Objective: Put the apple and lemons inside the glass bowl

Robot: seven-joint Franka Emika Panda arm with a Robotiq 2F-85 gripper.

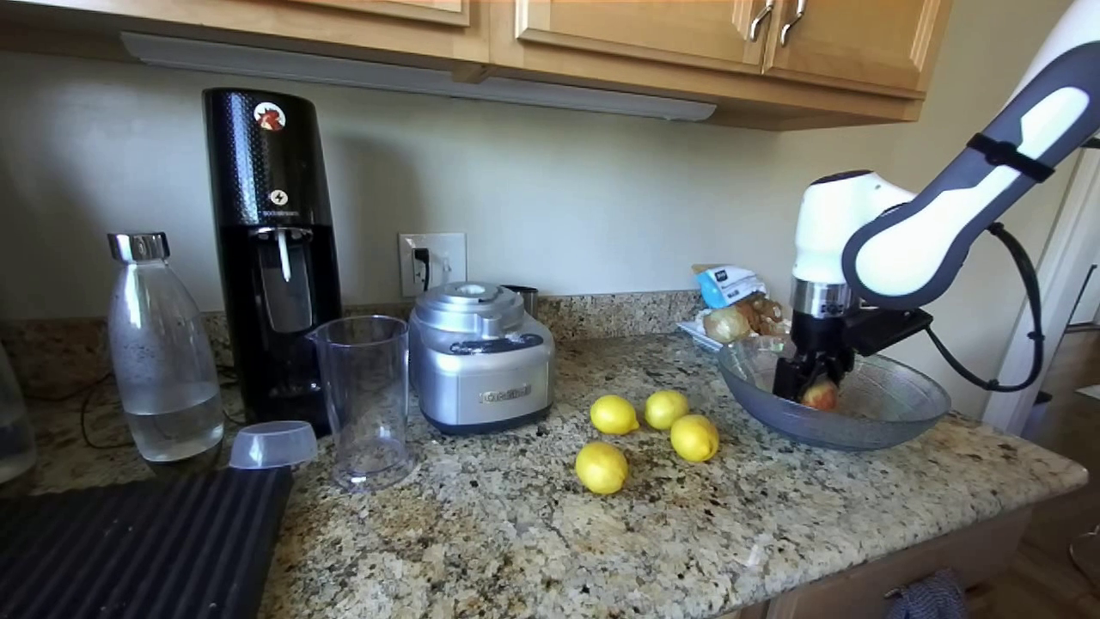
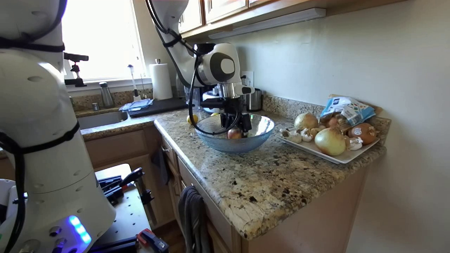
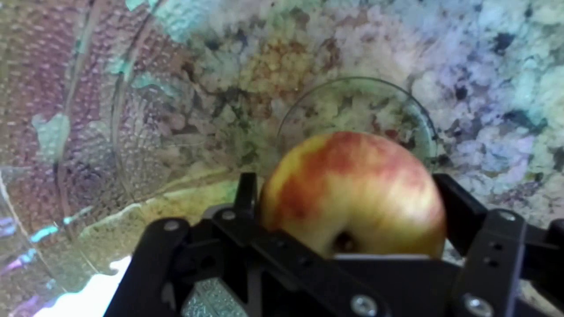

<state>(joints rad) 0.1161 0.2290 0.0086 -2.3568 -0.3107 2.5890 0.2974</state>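
My tool [image 3: 347,187] in glass bowl [image 1: 894,432], jaws wide astride apple [image 1: 821,395]; can't tell if gripped. 4 lemons [image 1: 694,438] on bench [image 1: 670,550], L of bowl in ext. view.

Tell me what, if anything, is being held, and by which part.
The apple sits between the fingers of the end effector, but whether they grip its sides cannot be told.
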